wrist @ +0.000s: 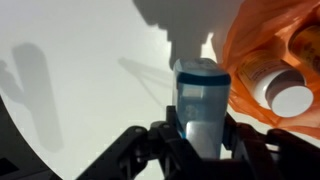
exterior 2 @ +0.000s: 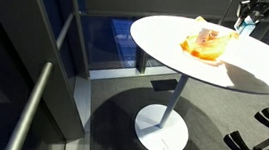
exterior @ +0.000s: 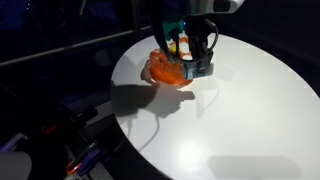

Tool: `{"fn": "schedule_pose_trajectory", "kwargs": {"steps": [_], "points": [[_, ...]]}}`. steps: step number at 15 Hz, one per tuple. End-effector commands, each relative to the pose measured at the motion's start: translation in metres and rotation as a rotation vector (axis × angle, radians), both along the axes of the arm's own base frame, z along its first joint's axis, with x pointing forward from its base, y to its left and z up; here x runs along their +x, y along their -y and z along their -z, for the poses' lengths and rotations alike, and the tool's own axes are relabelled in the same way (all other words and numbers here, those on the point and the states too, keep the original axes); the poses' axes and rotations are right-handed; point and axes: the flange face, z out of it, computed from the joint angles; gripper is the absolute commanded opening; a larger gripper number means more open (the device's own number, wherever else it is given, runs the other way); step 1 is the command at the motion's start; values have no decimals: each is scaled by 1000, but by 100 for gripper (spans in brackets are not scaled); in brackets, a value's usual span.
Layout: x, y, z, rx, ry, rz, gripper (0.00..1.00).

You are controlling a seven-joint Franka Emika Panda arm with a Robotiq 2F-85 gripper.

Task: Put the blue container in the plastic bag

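Blue container sits clamped in the hand, beside the orange bag holding a bottle.

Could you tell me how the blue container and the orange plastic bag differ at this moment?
The blue container is rigid and upright; the orange bag is soft and crumpled. The gripper clamps the container; the bag lies free on the table, holding a white-capped jar. Both sit close together.
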Motion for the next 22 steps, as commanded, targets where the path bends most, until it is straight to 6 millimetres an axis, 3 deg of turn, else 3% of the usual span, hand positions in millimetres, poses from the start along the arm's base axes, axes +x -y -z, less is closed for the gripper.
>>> {"fn": "schedule_pose_trajectory", "kwargs": {"steps": [1, 5, 10, 15, 22], "points": [[11, -30, -26, 2, 54, -18, 18], [21, -64, -35, 13, 109, -65, 18], [28, -85, -34, 77, 157, -6, 18], [26, -90, -26, 156, 148, 114, 18], [21, -89, 2, 239, 73, 215, 18]]}}
